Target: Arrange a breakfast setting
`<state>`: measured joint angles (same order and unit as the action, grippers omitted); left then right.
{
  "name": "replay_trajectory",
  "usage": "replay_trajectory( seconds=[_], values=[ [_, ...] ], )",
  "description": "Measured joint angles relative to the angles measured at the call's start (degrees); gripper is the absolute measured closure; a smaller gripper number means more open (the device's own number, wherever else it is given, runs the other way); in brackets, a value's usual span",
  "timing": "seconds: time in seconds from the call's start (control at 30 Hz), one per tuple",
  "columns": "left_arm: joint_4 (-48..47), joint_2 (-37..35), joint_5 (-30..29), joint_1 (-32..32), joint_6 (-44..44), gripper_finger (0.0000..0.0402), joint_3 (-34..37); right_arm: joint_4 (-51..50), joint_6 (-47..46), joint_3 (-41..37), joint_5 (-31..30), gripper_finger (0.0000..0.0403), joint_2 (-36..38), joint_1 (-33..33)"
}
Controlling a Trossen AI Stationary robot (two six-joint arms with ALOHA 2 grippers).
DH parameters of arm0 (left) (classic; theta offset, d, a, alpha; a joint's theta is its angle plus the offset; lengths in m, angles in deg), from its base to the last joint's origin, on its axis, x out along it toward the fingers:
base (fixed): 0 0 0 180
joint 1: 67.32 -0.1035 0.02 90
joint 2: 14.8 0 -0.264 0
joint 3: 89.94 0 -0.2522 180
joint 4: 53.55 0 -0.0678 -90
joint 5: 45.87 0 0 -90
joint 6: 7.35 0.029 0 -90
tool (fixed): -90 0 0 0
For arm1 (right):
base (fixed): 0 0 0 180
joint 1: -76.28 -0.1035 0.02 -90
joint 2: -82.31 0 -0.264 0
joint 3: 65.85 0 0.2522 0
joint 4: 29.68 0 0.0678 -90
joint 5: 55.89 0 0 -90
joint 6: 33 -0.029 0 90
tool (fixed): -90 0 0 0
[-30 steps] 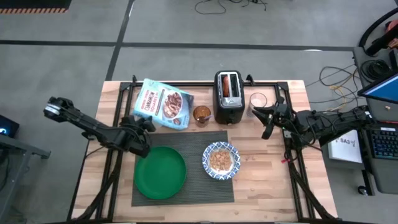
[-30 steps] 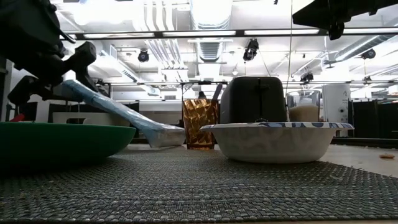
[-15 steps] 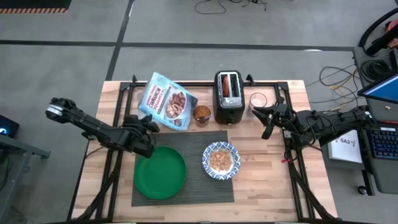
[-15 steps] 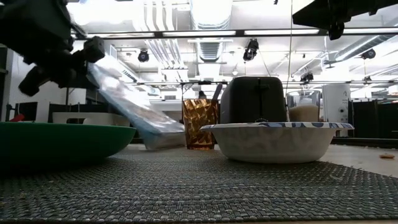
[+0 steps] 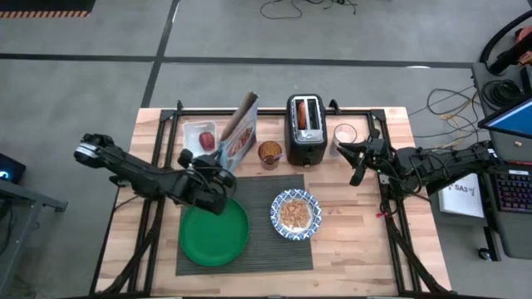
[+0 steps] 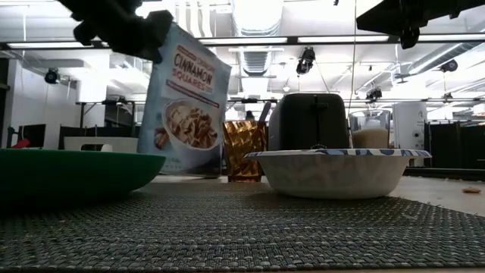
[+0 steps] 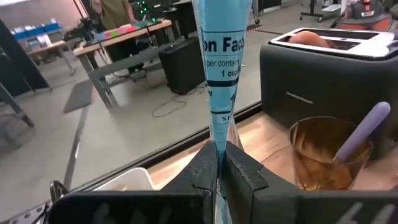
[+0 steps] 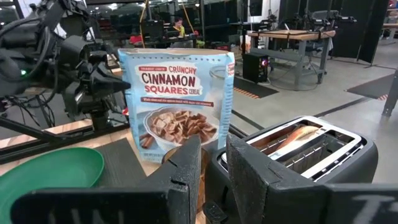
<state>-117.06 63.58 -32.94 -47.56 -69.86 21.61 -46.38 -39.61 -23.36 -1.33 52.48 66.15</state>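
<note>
My left gripper (image 5: 219, 171) is shut on a light-blue cereal bag (image 6: 186, 106), which stands upright between a white tray and an amber glass; the right wrist view shows its front (image 8: 177, 99). On the dark ribbed placemat (image 5: 249, 253) lie a green plate (image 5: 214, 231) and a blue-and-white bowl (image 5: 295, 214) with cereal in it. A red fruit (image 5: 206, 139) lies in the white tray (image 5: 193, 131). My right gripper (image 5: 359, 163) hovers open over the table's right side, with nothing between its fingers. My left gripper pinches the bag's upper corner (image 7: 217, 134) between its two fingers; the seam there shows edge-on. The fingers come about level from the table's near left. The bag hangs upright from that corner, and its bottom edge (image 6: 182, 173) seems to rest on the table.
A black toaster (image 5: 305, 129) with browned bread in a slot stands at the far middle. Left of it is an amber glass (image 5: 269, 154) with a lilac handle in it; to its right is a glass of milk (image 5: 345, 134). Bare wood lies near right.
My left gripper has risen and gone toward the table's right edge, drawing the bag's top up. The bag has tipped from a low slant to upright while its bottom stayed by the amber glass. The white tray and red fruit, covered before, now show.
</note>
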Motion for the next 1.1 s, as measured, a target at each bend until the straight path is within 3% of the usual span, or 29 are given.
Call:
replay_trajectory(
  seconds=[0.33,0.57,0.8,1.1],
  values=[
    [-0.9,7.1,1.8,-0.1,-8.4,0.0381,-0.4,-0.2,-0.5,0.0,1.2,0.0335,0.0,0.0],
    [-2.6,7.0,9.1,-0.1,-8.6,0.0313,-0.3,-0.2,-0.5,0.0,1.2,0.0335,0.0,0.0],
    [-5.1,6.5,9.3,-0.1,-9.2,0.0235,-0.3,-0.2,-1.0,0.0,1.2,0.0335,0.0,0.0],
    [-9.8,3.1,15.4,-0.1,-10.4,0.0204,-0.3,-0.2,-1.8,0.0,1.1,0.0335,0.0,0.0]
  ],
)
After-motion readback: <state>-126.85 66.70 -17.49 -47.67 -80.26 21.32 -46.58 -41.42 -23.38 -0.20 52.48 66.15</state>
